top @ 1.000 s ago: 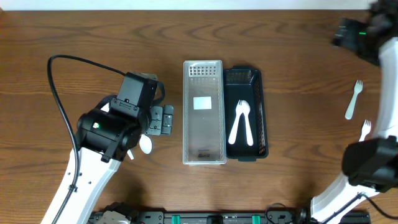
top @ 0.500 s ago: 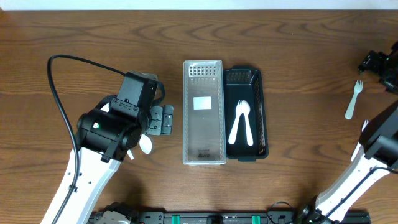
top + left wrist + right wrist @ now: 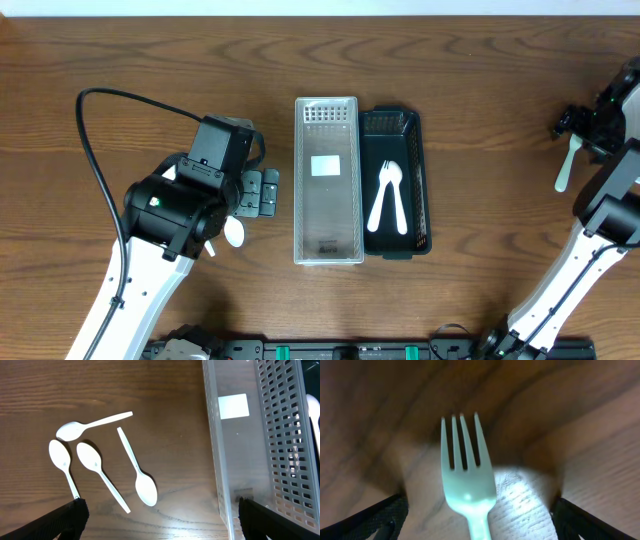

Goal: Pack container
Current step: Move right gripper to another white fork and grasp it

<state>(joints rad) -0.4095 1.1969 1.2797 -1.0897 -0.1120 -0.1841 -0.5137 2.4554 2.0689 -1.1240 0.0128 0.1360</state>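
Sitting mid-tabletop (image 3: 480,70), the black container (image 3: 390,125) has its long side against a clear tray (image 3: 327,215) on its left. A white spoon-and-fork pair (image 3: 388,195) lies side by side in the black container. The clear tray has a white rectangular patch on its floor.

The left end effector (image 3: 160,515) hovers just left of the clear tray, fingers spread wide and gripping nothing. Four loose spoons (image 3: 137,471) lie scattered on the wood below it, near the tray but not touching it. From overhead the left arm (image 3: 175,210) covers most of them and only one bowl peeks out. A black cable (image 3: 95,150) loops off that arm.

At the far right a loose fork (image 3: 465,475) lies flat, well apart from the container. The right end effector (image 3: 477,510) sits low over it, fingers wide either side of the head and not clamped. The wrist view shows that they do not touch it.
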